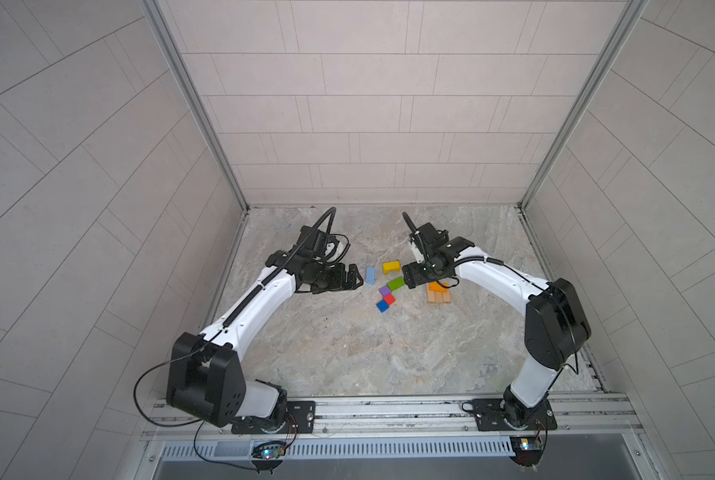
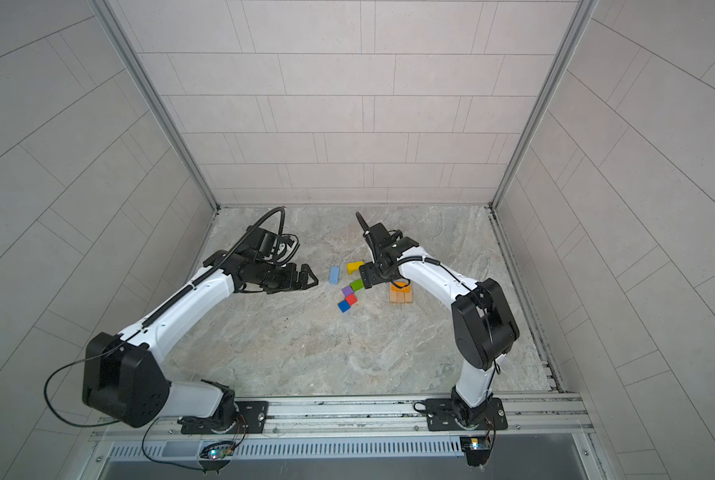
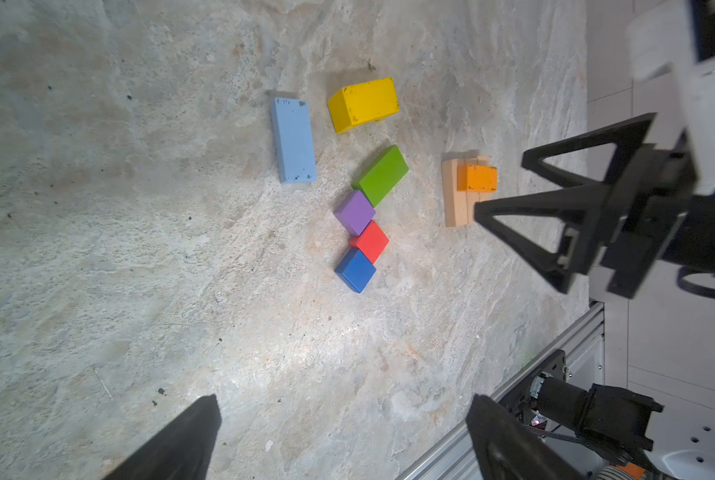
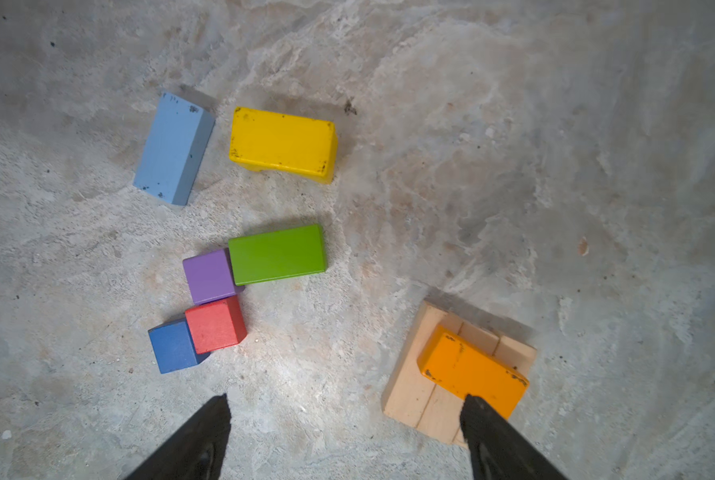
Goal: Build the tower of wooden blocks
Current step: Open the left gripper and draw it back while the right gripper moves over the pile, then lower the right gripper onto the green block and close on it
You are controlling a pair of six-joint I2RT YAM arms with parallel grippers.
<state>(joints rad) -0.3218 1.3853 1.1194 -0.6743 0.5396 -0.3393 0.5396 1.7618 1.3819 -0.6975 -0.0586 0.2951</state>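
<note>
Three tan blocks (image 4: 405, 395) lie side by side as the tower base (image 1: 439, 298), with the orange block (image 4: 472, 370) across them. Loose on the table lie the green (image 4: 277, 254), yellow (image 4: 283, 143) and light-blue (image 4: 173, 149) oblongs. The purple (image 4: 208, 275), red (image 4: 214, 324) and blue (image 4: 173, 347) cubes lie touching in a row. My right gripper (image 4: 346, 398) hangs open and empty between the green block (image 1: 395, 284) and the base. My left gripper (image 1: 359, 276) stands open and empty just left of the light-blue block (image 1: 370, 275).
The marble tabletop (image 1: 347, 353) is walled by tiled panels on three sides. An aluminium rail (image 1: 389, 409) with both arm bases runs along the front edge. Loose blocks sit between the two grippers, so the gap there is narrow.
</note>
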